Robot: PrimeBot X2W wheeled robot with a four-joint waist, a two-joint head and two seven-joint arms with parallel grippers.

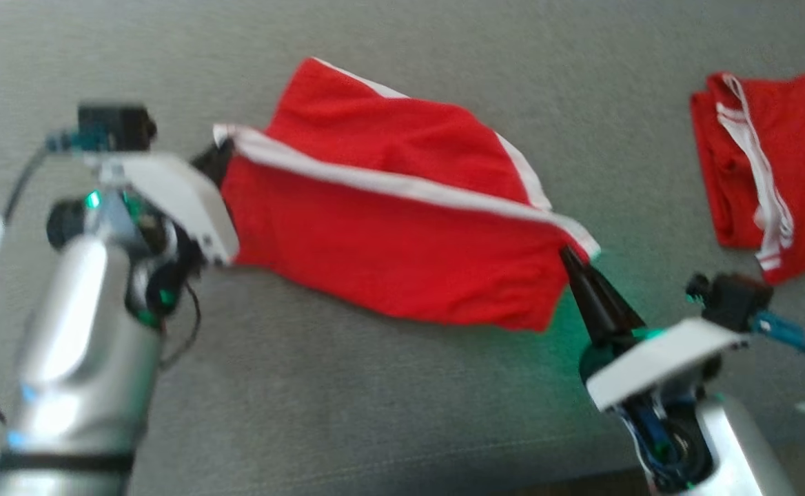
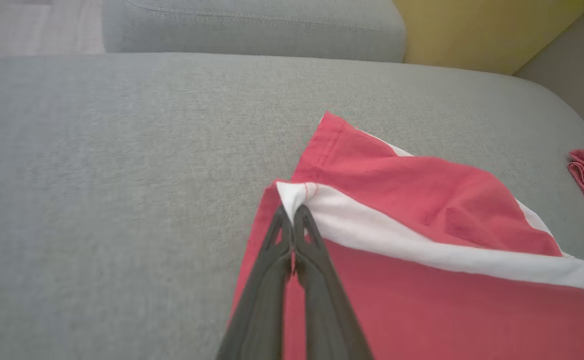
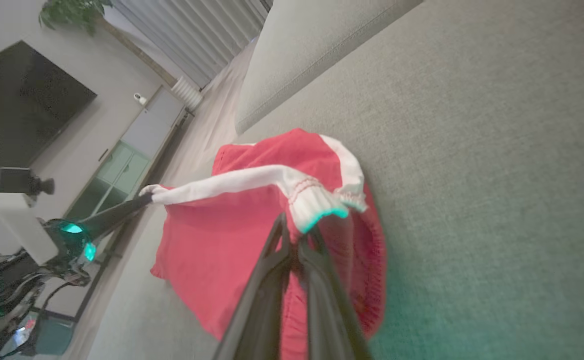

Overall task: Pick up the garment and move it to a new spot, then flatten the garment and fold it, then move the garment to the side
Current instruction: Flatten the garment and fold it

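Note:
The garment (image 1: 389, 227) is a pair of red shorts with a white stripe down the side, stretched above the grey sofa seat (image 1: 347, 399) between both grippers. My left gripper (image 1: 215, 157) is shut on the left end of the white stripe (image 2: 294, 197). At the other end of the stripe (image 3: 317, 202), my right gripper (image 1: 569, 253) is shut on the cloth. The red body hangs below the stripe and its lower edge rests on the seat. The right wrist view shows the left gripper (image 3: 147, 197) holding the far end.
A second red garment with white stripes (image 1: 768, 172) lies folded at the right on the seat. A grey back cushion (image 2: 252, 25) and a yellow cushion (image 2: 482, 30) stand behind. Past the sofa's left end are a dark screen (image 3: 17, 105) and a cabinet (image 3: 122, 170).

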